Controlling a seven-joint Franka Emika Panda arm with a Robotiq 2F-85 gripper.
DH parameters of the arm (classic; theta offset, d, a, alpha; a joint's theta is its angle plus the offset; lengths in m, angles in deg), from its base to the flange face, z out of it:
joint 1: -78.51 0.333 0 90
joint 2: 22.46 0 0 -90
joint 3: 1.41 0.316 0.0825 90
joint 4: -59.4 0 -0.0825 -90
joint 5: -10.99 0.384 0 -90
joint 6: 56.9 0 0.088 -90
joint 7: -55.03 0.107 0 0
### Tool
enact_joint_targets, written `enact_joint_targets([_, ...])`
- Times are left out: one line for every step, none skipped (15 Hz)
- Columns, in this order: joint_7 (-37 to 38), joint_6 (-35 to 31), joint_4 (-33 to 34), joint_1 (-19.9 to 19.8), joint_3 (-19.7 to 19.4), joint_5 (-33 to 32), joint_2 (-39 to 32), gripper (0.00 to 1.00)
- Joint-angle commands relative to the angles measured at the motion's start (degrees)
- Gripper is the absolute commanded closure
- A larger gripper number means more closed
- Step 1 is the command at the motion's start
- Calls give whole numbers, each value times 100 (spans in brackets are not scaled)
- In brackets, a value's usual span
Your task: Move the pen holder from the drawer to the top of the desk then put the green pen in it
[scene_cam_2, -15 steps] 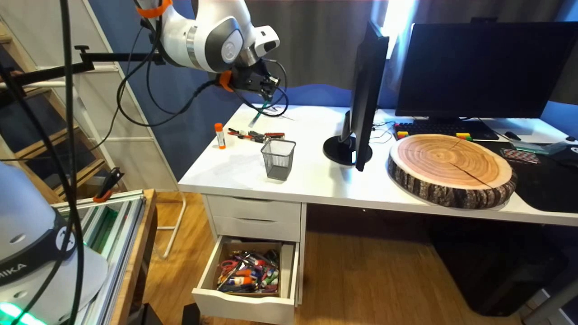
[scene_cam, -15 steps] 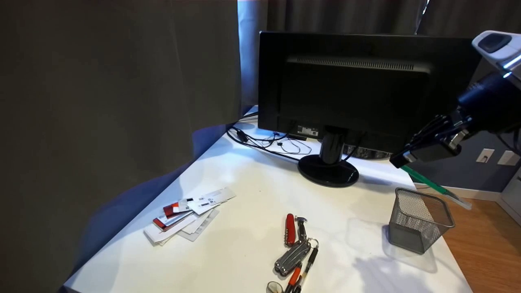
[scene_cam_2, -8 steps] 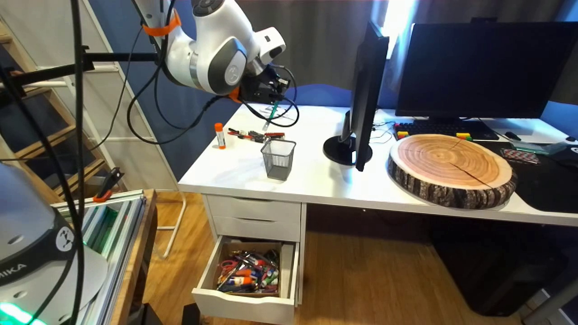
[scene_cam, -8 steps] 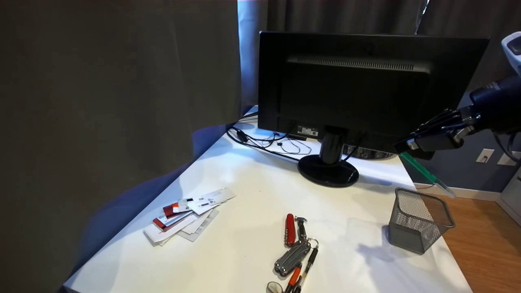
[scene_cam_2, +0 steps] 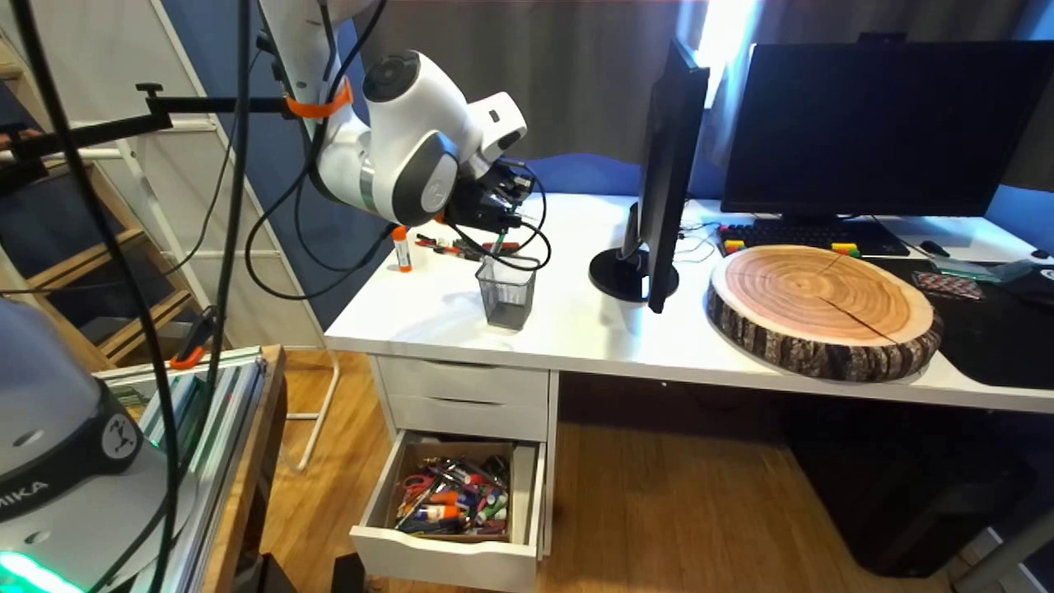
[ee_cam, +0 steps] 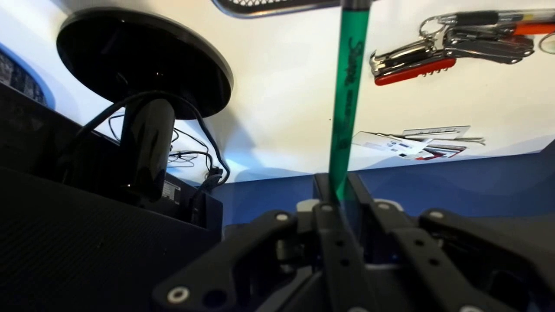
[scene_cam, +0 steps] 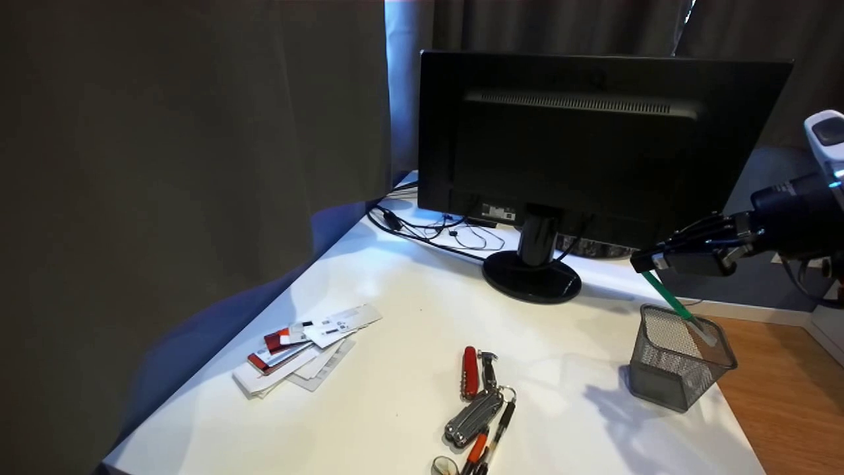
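My gripper [scene_cam: 647, 261] is shut on the upper end of the green pen [scene_cam: 666, 295], which slants downward with its clear end lowest. The pen also shows in the wrist view [ee_cam: 348, 82], between my fingertips [ee_cam: 340, 184]. The grey mesh pen holder [scene_cam: 659, 389] stands upright on the white desk [scene_cam: 395, 409], near its edge. In both exterior views the pen's low end overlaps the holder's [scene_cam_2: 507, 309] opening; I cannot tell how deep it reaches. In the wrist view only part of the holder's rim [ee_cam: 256, 14] shows at the top.
A black monitor [scene_cam: 567, 152] stands behind the holder. Red and silver tools [scene_cam: 476, 412] and a pile of cards [scene_cam: 303, 349] lie on the desk. A glue stick [scene_cam_2: 401, 249] stands near the tools. A full drawer [scene_cam_2: 449, 560] is open below.
My gripper has come lower with the pen in it. The pen's low end has moved from beyond the holder's side to its opening. The holder has not moved.
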Motion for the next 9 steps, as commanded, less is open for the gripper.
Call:
enact_joint_targets([-65, -299, 202, -36, -92, -214, -343, 97])
enact_joint_targets([-82, -311, 235, -30, -114, -219, -395, 81])
enact_joint_targets([-93, -314, 253, -19, -134, -206, -428, 63])
enact_joint_targets([-99, -302, 257, -7, -153, -178, -434, 56])
enact_joint_targets([-117, -306, 251, 10, -171, -156, -427, 51])
enact_joint_targets([-138, -289, 234, 32, -198, -110, -399, 44])
enact_joint_targets([-158, -280, 207, 47, -217, -85, -357, 36])
enact_joint_targets([-185, -246, 176, 80, -249, -21, -303, 30])
enact_joint_targets([-196, -197, 117, 111, -273, 51, -214, 22])
